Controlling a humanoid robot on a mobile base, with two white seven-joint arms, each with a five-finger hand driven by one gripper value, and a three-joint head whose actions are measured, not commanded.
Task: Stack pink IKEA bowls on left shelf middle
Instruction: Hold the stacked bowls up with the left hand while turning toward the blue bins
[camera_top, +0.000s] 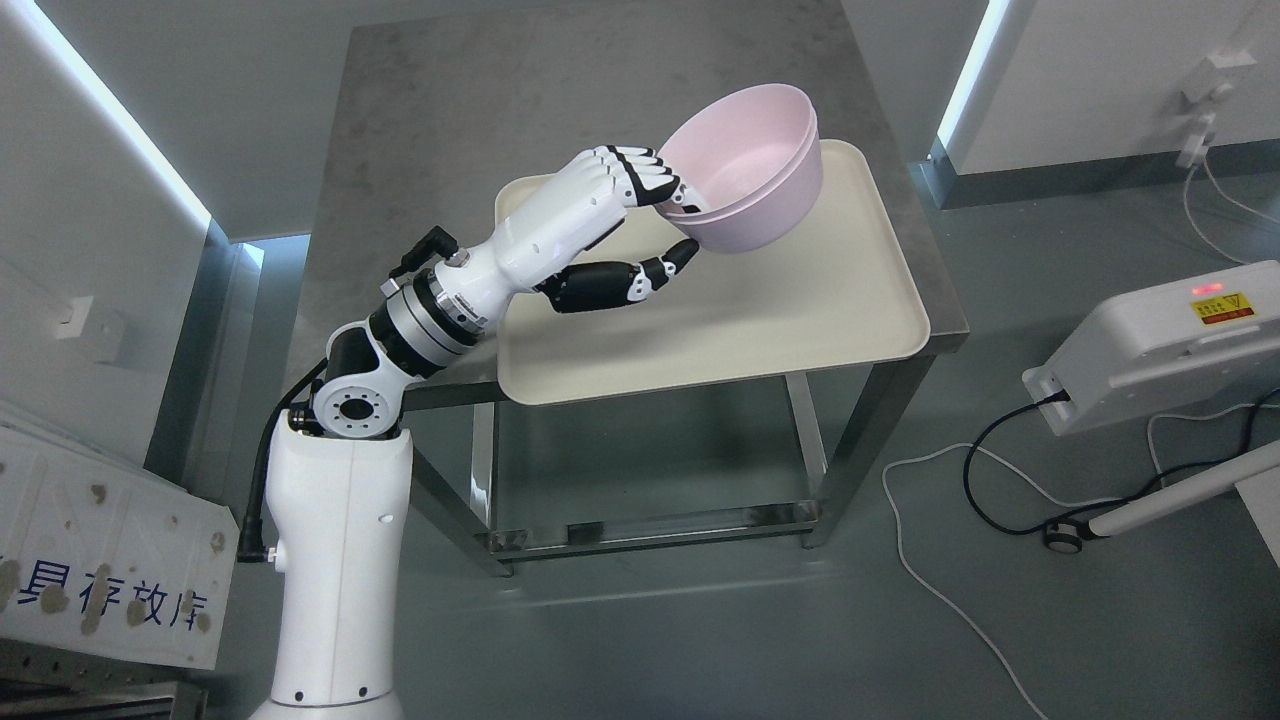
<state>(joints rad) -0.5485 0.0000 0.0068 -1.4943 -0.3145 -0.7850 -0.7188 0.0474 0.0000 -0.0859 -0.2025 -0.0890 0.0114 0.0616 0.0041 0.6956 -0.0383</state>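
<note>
Pink bowls (748, 165), two nested one inside the other, are tilted and held over the far right part of a cream tray (780, 320). My left hand (668, 225) grips their near-left rim: the fingers (640, 172) curl over the rim and the thumb (668, 268) presses from below. The bowls' mouth faces up and toward me. Whether their base touches the tray I cannot tell. My left arm rises from the lower left. My right arm does not show.
The tray lies on a grey metal table (560, 90) with a lower rail. A white device (1165, 345) with cables stands on the floor at right. A white printed board (100, 540) leans at lower left. Walls with light strips stand behind.
</note>
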